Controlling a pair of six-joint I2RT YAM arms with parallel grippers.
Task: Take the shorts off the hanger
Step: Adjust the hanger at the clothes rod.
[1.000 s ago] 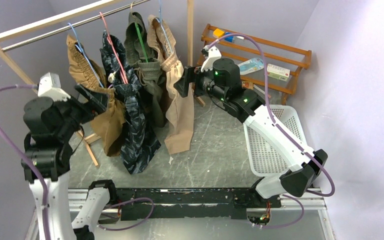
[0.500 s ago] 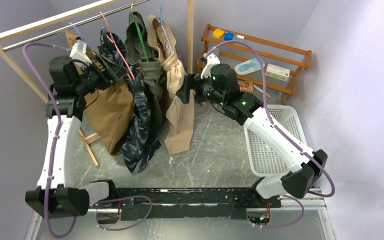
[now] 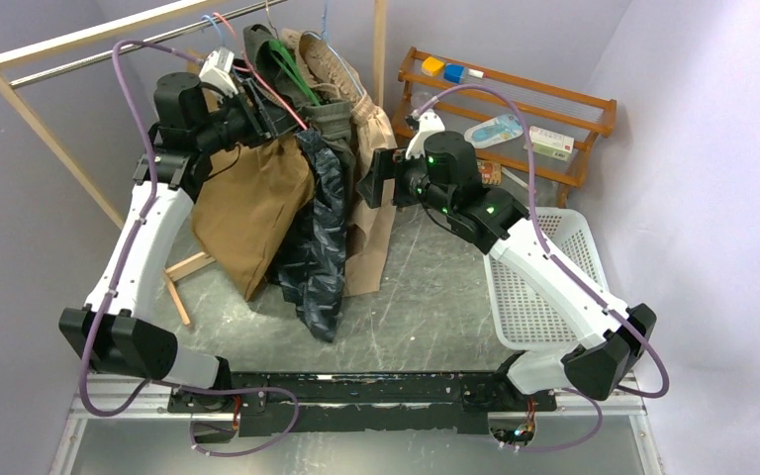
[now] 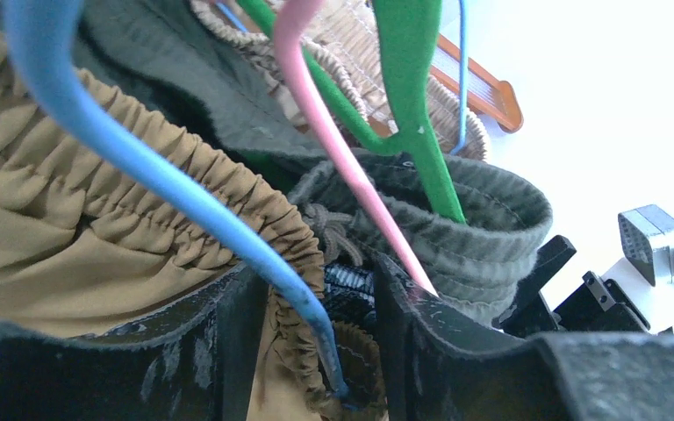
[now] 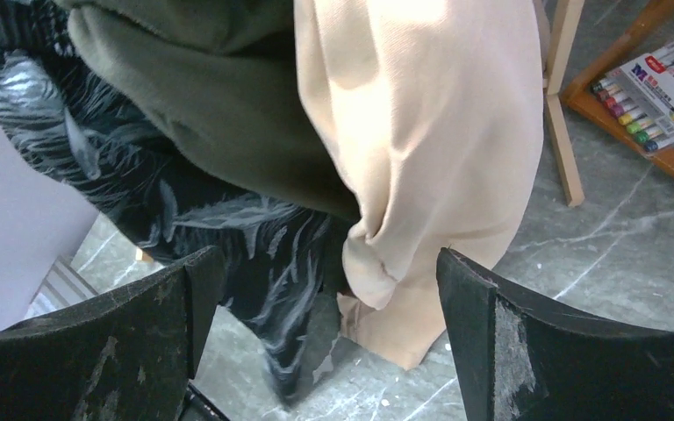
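Looking down the left wrist camera, I have the left pincer [image 4: 311, 289] up at the rail [image 3: 69, 67], its jaws standing either side of the gathered waistband of the tan shorts [image 4: 70, 219] and the lower end of the blue hanger [image 4: 140, 149]. The gap is narrow and packed with cloth. I cannot tell whether it bites yet or only brackets the band.

All four pairs hang bunched at the right end of the rail: the tan shorts on the outside left, then the navy shorts [image 3: 322, 257], the olive shorts [image 3: 334, 124] and the beige shorts [image 3: 374, 237].

What matters for the pull, as I judge it, is that the tan waistband runs across the jaws while the blue hanger's arm slopes down through them. The cloth should therefore slide off along that arm toward its tip, not straight down. The pink hanger [image 4: 333, 140] lies against the right finger, so it may come along.

The left arm is plainly the nearer one. The right pincer [image 3: 368, 188] is spread wide, empty, facing the beige shorts from just beside them.
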